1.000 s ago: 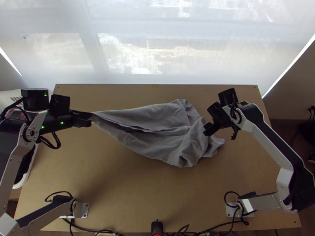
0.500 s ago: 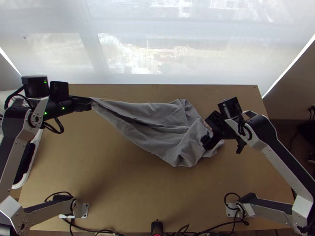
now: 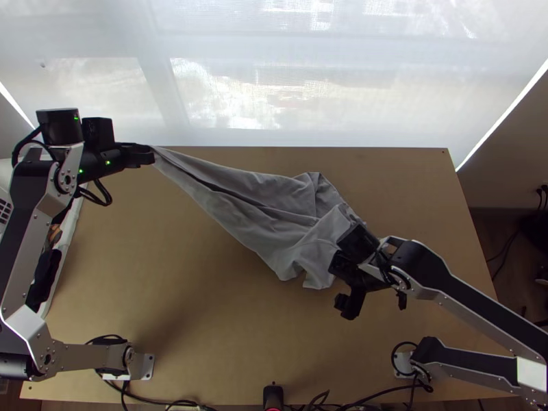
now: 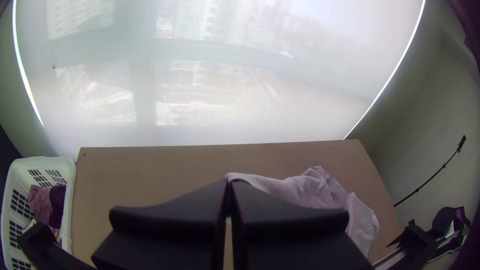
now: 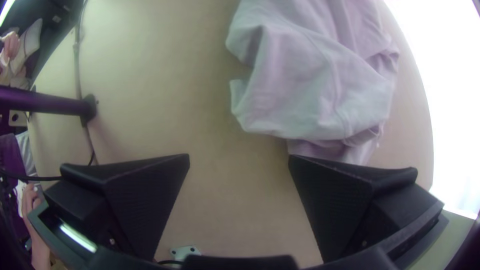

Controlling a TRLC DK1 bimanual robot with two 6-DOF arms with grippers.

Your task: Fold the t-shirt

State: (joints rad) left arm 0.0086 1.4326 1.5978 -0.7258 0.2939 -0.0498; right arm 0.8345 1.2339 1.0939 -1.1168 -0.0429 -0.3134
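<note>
A gathered end of the t-shirt [image 3: 226, 204] is being gripped between the closed fingers of the left gripper [image 3: 151, 156]. From that gripper, the cloth is being drawn out in a long, widening stretch towards the right gripper [image 3: 345, 307]. Beside the right gripper, the wider, bunched end is being supported by the table [image 3: 171, 288]. The right gripper's fingers are being held wide apart, just beyond the cloth's near edge.

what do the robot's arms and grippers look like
The left arm and right arm have silver-grey and black links, black joints and black cables. Green lights dot the left wrist. Left gripper and right gripper each have two wide black fingers.
</note>
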